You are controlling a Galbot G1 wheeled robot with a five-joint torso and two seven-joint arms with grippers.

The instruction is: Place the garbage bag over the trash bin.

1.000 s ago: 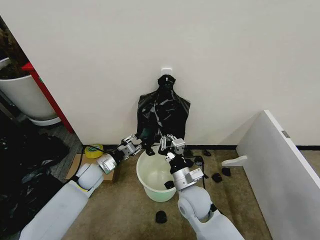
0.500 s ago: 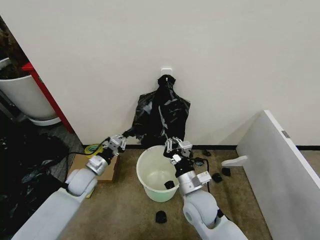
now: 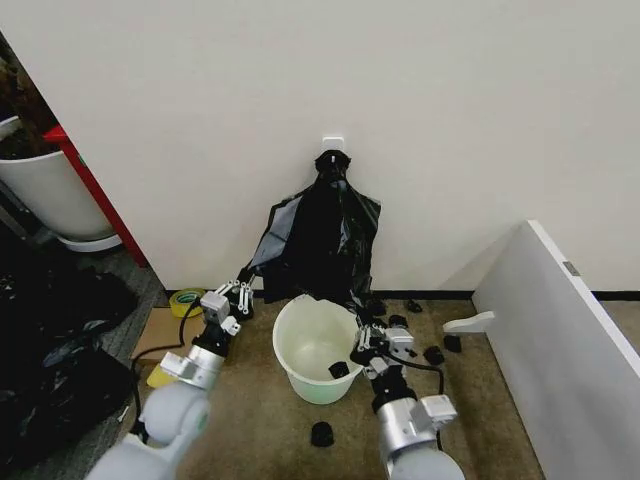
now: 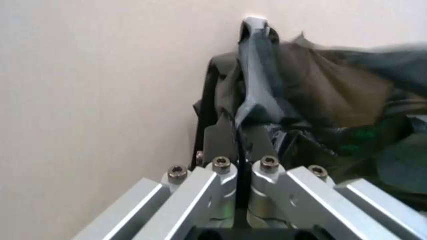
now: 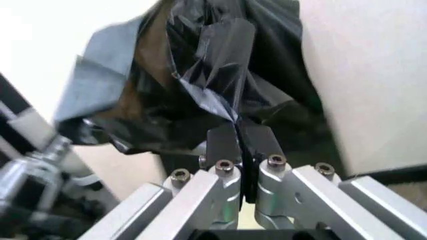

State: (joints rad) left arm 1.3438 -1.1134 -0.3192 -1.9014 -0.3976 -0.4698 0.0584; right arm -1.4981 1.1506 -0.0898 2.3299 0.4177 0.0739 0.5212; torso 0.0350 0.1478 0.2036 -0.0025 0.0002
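Observation:
The garbage bag (image 3: 320, 235) is black and glossy, hanging by its knotted top from a white wall hook (image 3: 333, 143). Its lower edges are drawn out to both sides above the trash bin (image 3: 300, 345), a round white bucket standing on the floor just under it. My left gripper (image 3: 241, 284) is shut on the bag's left corner, left of the bin's rim. My right gripper (image 3: 363, 312) is shut on the right corner, over the bin's right rim. The left wrist view has black film (image 4: 320, 90) pinched in the left gripper (image 4: 238, 134). The right wrist view has a crinkled fold (image 5: 220, 55) clamped in the right gripper (image 5: 237, 131).
A small black piece (image 3: 338, 370) lies inside the bin, and more black bits (image 3: 322, 433) dot the carpet. A white planter pot (image 3: 50, 190) and a heap of black plastic (image 3: 50, 340) stand at left, a tape roll (image 3: 185, 300) lies on cardboard, and a white panel (image 3: 560, 340) leans at right.
The left gripper has risen and the right has come down. The left gripper moved left and the right gripper to the bin's right rim, stretching the bag's lower edges apart.

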